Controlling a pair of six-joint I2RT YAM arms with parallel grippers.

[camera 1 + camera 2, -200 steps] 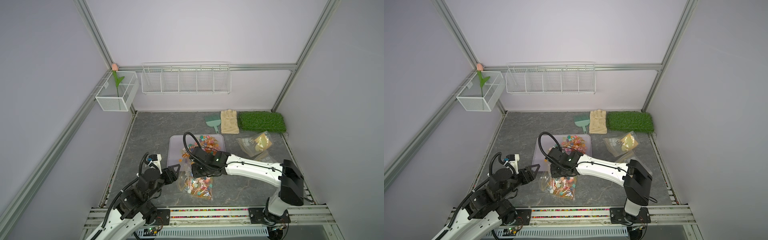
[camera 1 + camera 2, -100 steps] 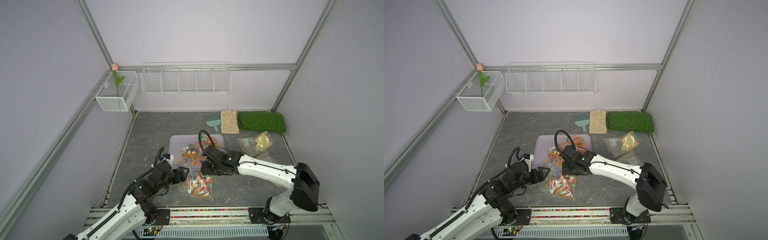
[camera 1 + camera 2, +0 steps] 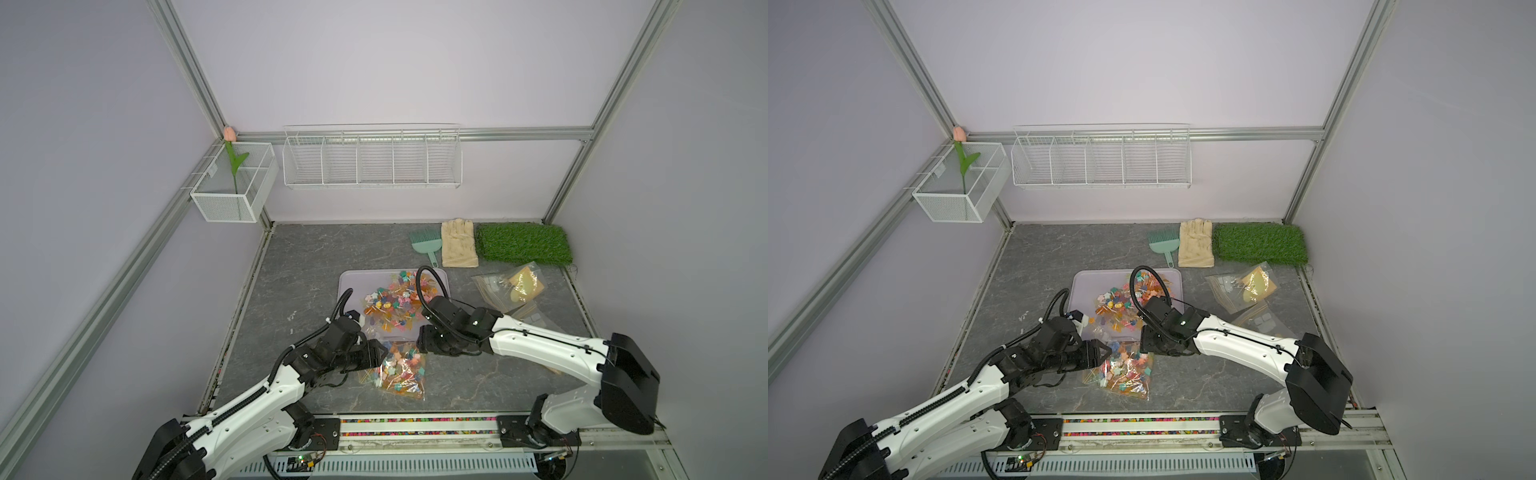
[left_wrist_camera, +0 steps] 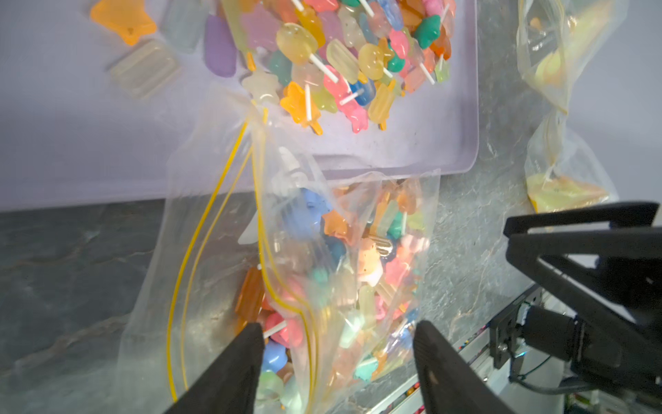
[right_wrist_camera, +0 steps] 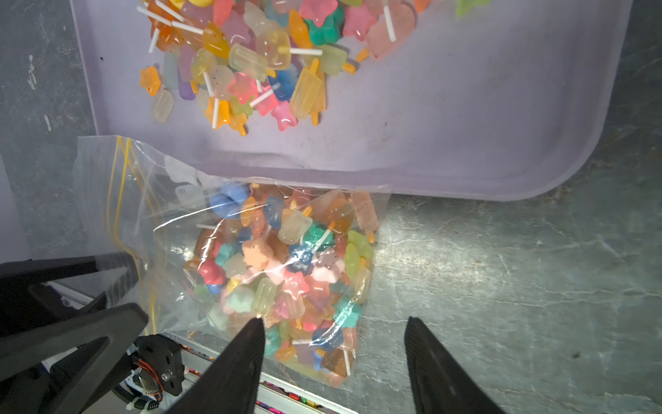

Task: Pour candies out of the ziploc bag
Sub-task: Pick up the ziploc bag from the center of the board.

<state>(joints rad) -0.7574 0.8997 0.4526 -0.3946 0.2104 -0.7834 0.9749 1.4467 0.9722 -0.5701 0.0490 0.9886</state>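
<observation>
Left claw (image 4: 336, 346) and right claw (image 5: 335, 333) hang open and empty over the limp, slippery clear plastic ziploc bag (image 3: 401, 372), lower centre; I'd pinch its closed bottom corners.

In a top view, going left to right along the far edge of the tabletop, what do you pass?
Along that edge: teal hand brush → beige glove → green artificial-grass mat.
</observation>
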